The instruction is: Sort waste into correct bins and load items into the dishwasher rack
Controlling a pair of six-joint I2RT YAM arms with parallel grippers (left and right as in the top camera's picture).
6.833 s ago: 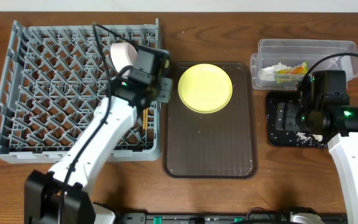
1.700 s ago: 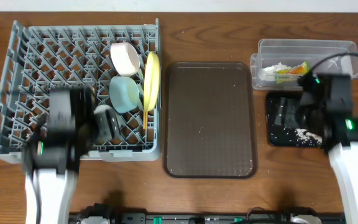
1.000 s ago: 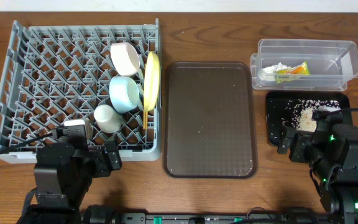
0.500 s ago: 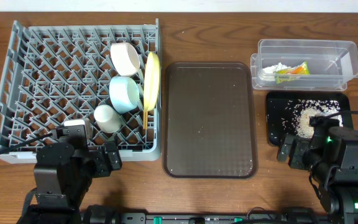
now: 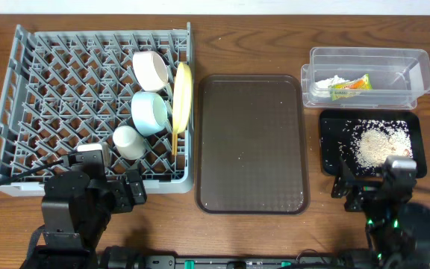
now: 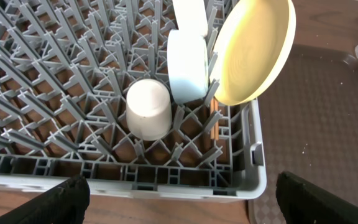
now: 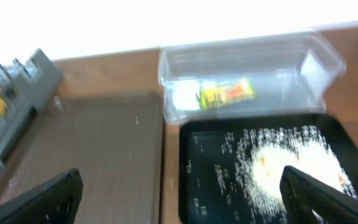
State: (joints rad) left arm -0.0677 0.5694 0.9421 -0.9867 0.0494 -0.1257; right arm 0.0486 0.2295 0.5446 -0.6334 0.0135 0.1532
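Note:
The grey dishwasher rack holds the pinkish-white bowl, the light blue bowl, the yellow plate on edge, the white cup and the chopsticks. The clear tub holds the green-yellow wrapper and white paper. The black tray holds a rice heap. My left gripper is open and empty at the rack's front edge. My right gripper is open and empty in front of the black tray.
The brown serving tray lies between rack and bins, with a few crumbs on it. The right wrist view shows the tub, the rice and the brown tray. Both arm bases sit at the table's front edge.
The plate went from outside into the rack. Over the last second my right arm drew back toward the front edge, uncovering the rice. My left arm stayed still.

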